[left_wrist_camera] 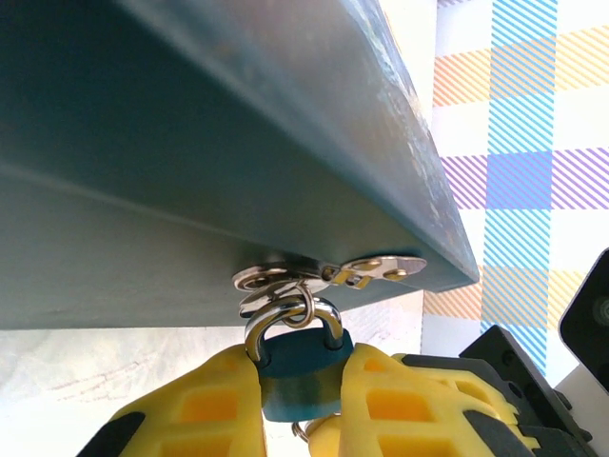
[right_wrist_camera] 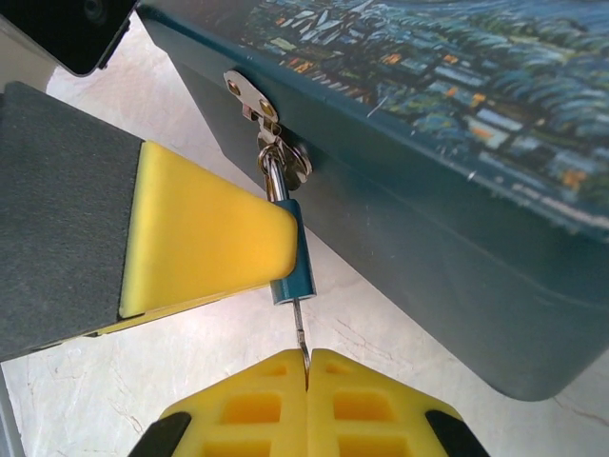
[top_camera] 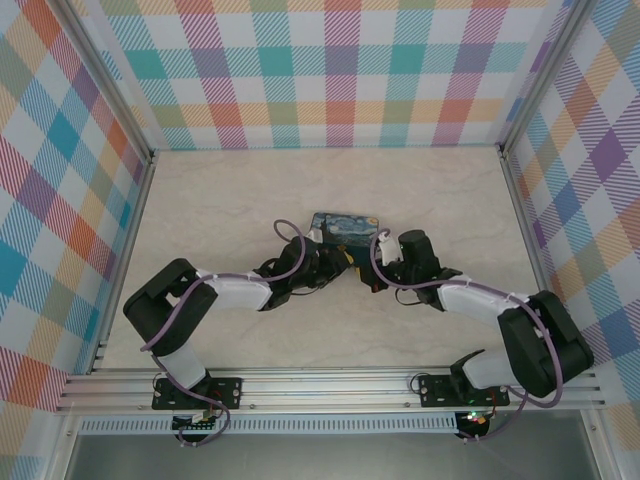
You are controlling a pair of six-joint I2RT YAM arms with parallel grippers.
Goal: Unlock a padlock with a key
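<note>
Robot lab rig: alu frame (top_camera: 330,385), plaid backdrop walls (top_camera: 340,70).

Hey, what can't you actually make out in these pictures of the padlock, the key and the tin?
Left wrist: lower body and keyhole of the padlock, hidden between the left jaws.
Right wrist: head of the key, buried in the shut right jaws; how deep it sits is unclear.
Top external: padlock and key, too small to pick out beside the tin.
</note>
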